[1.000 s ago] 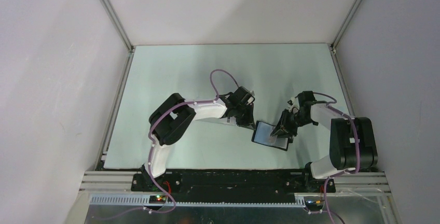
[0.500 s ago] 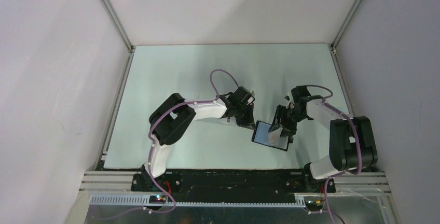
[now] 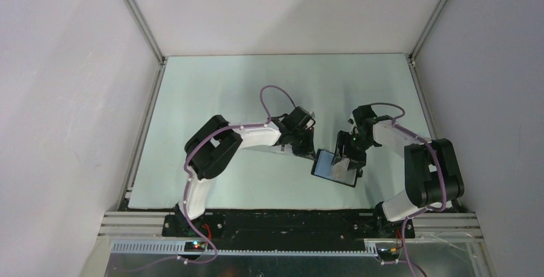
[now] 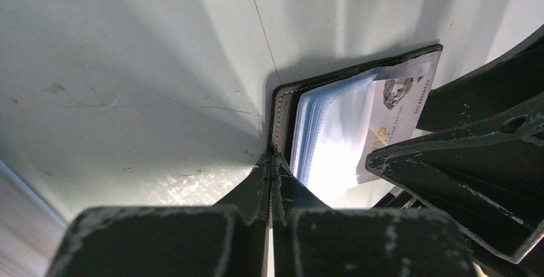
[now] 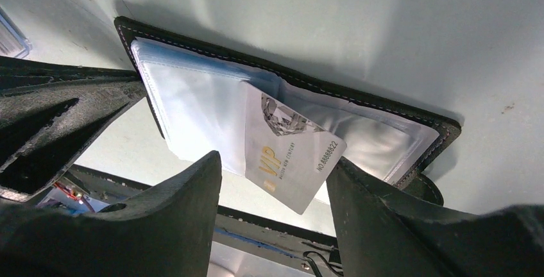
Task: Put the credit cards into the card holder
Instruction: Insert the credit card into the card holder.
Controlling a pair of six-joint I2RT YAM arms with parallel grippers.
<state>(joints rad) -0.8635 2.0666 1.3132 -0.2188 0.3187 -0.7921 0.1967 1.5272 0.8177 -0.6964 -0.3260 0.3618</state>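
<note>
Tabletop: pale green tabletop, walled on three sides by white panels.
Card holder: black folding card holder, lying open and flat near the front middle, between the two arms; clear, pale blue-grey pockets face up.
Credit card: one pale whitish plastic credit card printed "VIP" with a diamond motif, one end tucked into a clear pocket, the rest sticking out at a slant past the holder's near edge.
Left gripper: left gripper, jaws pressed fully together on the holder's black left edge, pinning it.
Right gripper: right gripper, jaws spread wide on either side of the protruding card and gripping nothing; whether the right finger grazes the card's corner cannot be told.
Change since a second ago: the right wrist has shifted left and a little farther from the bases, its forearm swung with it. Card holder, left arm and left jaws sit where they were.
</note>
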